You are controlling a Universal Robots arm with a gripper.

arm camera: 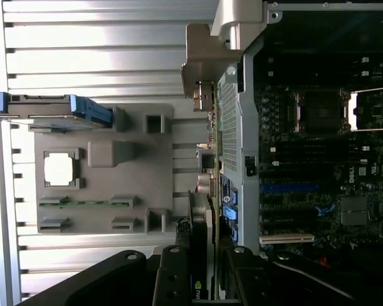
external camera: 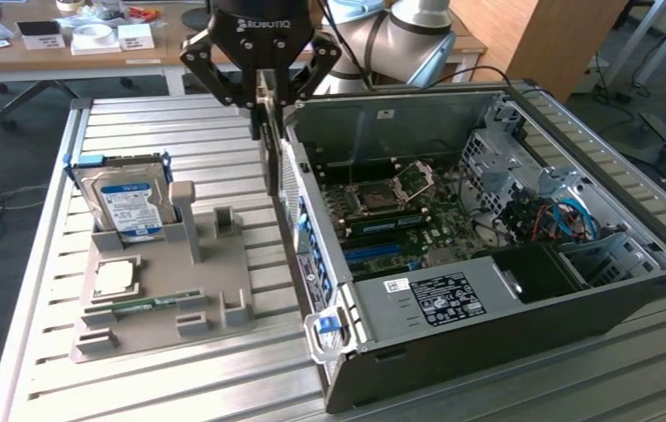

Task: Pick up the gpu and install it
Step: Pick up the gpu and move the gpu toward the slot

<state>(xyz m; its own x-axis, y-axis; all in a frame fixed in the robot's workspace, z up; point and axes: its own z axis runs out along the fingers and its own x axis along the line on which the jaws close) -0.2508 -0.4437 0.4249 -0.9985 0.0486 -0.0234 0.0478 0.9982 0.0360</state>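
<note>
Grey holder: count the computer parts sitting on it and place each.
3. A hard drive stands upright at the holder's far end in the exterior view; a square processor lies nearer; a memory stick lies nearest. None seems hidden.

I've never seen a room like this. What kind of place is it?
Probably a robot lab: a robot gripper holds a graphics card beside an open computer on a metal table.

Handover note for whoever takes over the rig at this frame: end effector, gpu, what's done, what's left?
End effector: shut on the gpu.
Gpu: held on edge in the air, just outside the open computer case's wall, between it and the grey holder.
Done: pickup.
Left: the gpu is not inside the case yet and not installed.
</note>
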